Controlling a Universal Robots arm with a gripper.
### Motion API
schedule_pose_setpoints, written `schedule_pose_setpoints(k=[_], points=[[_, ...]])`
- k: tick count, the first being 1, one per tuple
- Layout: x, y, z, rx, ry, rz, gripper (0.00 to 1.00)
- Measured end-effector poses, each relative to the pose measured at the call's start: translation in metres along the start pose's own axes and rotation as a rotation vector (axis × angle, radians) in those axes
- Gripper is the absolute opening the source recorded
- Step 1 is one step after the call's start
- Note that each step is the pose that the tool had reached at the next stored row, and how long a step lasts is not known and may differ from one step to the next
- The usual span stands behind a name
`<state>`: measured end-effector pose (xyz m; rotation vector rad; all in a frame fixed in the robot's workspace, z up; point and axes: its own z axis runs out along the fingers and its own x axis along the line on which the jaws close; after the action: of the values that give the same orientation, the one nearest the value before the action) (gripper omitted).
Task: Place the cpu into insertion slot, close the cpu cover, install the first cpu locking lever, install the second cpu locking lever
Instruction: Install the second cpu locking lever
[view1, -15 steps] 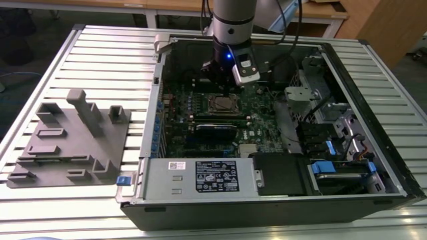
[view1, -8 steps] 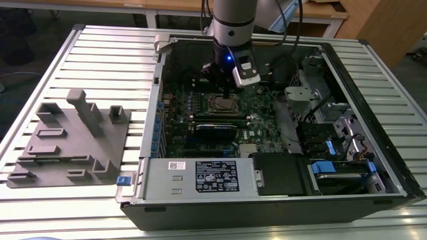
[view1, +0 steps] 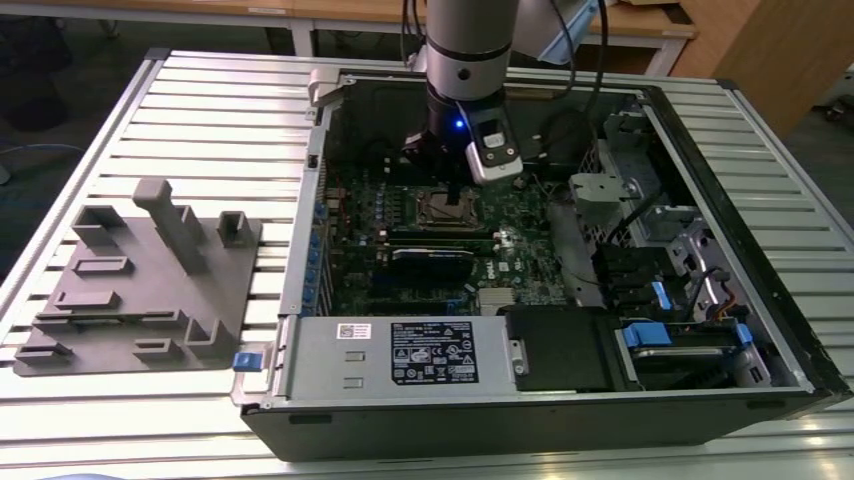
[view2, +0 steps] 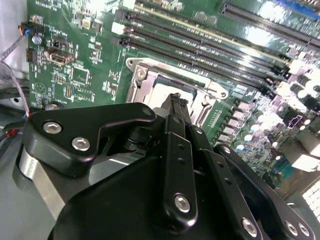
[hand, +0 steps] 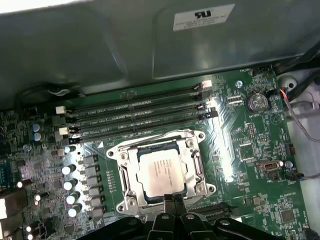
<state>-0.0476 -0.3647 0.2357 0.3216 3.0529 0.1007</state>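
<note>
The cpu (hand: 161, 172), a square chip with a silvery top face, lies flat in the insertion slot (hand: 134, 150) on the green motherboard (hand: 250, 155). Around it the silver cpu cover (hand: 192, 162) lies down, its window showing the chip. My gripper (hand: 172, 199) is shut, its thin fingertips together right at the socket's near edge with nothing seen between them. The second wrist view shows the same black fingers (view2: 176, 107) reaching over the socket frame (view2: 142, 75). In the exterior view the arm stands inside the open computer case, just behind the socket (view1: 445, 208).
Several long black memory slots (hand: 135, 117) run just beyond the socket. A row of silver capacitors (hand: 75, 185) stands beside it. In the exterior view, a labelled power supply box (view1: 400, 352) fills the case front, drive bays (view1: 667, 250) are at its right, and a grey fixture (view1: 147, 280) sits on the slatted table.
</note>
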Motion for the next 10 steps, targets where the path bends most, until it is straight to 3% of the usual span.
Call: schedule_pose_setpoints(k=[10], points=[[-0.0002,-0.0006,0.0000,0.0001,0.0004,-0.008,0.11]])
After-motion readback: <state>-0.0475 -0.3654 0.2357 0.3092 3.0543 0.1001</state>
